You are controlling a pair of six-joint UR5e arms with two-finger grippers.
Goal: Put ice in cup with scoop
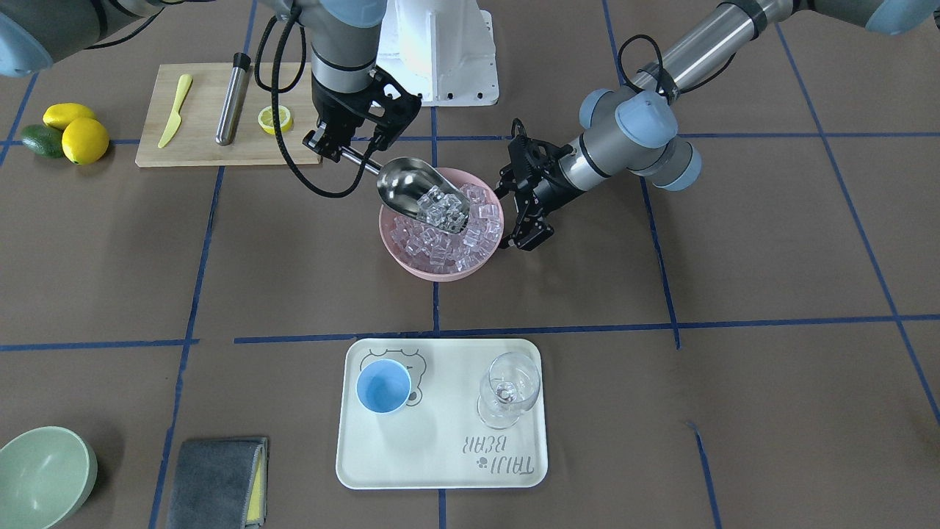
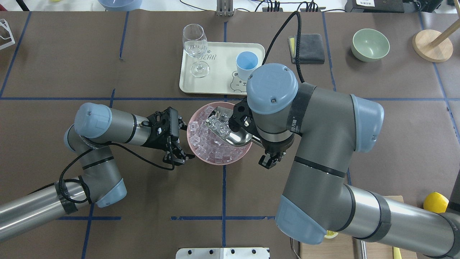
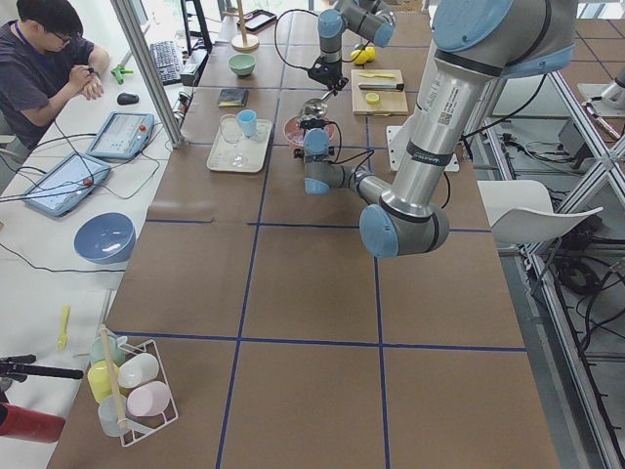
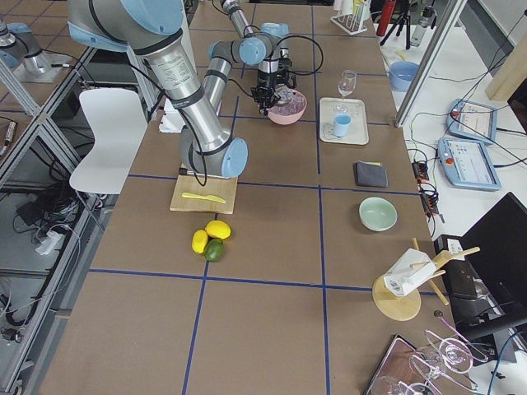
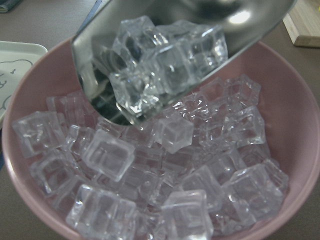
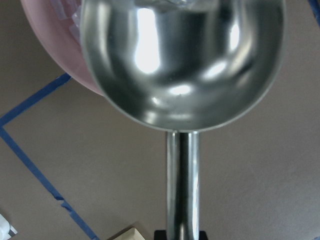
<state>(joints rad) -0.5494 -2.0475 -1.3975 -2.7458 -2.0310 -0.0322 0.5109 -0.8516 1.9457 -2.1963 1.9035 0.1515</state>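
1. Evidently mid-task: the right gripper (image 1: 339,149) was clamped on the rod handle of the scoop (image 1: 408,185); the scoop held a load of ice (image 1: 443,207) and was tilted over the pink bowl (image 1: 420,273), where more cubes lay.
2. The left gripper (image 1: 527,236) hung just beside the bowl's rim; fingers apart.
3. The cup (image 1: 383,387) stood empty on the tray (image 1: 440,470), well apart from the scoop.
4. Judged: scooping done; carry and pour left.
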